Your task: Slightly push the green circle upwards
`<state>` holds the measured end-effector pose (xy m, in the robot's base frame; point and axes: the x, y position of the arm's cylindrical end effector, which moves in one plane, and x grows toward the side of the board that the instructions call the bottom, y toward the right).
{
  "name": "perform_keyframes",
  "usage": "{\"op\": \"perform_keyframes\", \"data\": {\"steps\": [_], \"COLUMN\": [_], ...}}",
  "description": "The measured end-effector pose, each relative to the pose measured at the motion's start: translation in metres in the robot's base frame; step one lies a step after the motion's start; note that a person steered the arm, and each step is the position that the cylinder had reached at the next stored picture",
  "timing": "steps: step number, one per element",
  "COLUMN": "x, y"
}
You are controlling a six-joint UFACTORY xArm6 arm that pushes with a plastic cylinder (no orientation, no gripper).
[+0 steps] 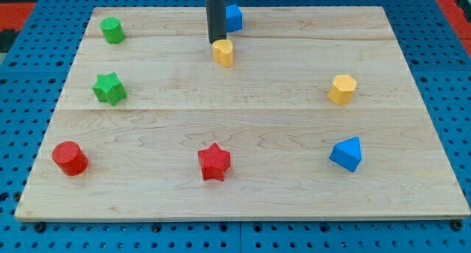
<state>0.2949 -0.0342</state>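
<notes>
The small green cylinder-shaped plastic block, the green circle (112,30), sits near the top-left corner of the pale wooden board (243,187), close to the board's top edge; nothing touches it, and a strip of bare wood lies between it and that edge, so a slight upward nudge looks possible without running it off. Below the green circle, well apart, is a green star-shaped block (110,88); further below, near the board's bottom-left corner, stands a red cylinder block (70,158). My tip (218,41), the lower end of the straight dark rod, is well to the view's right of the green circle and only slightly lower; it bears no jaws, so there is nothing to open or close, and it holds nothing. It stands at the upper-left shoulder of a yellow rounded block (224,52), touching it or nearly so, I cannot tell which; a blue block (233,18) stands just to its upper right. The move turns on this: the green circle lies leftward of my tip, whereas an upward push needs my tip beneath it; I judge the gap between green circle and green star the place to enter.
</notes>
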Motion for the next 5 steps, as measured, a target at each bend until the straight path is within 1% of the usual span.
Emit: {"op": "perform_keyframes", "data": {"steps": [1, 3, 4, 5], "x": [0.0, 0.006, -0.004, -0.025], "y": [0.021, -0.168, -0.216, -0.194]}}
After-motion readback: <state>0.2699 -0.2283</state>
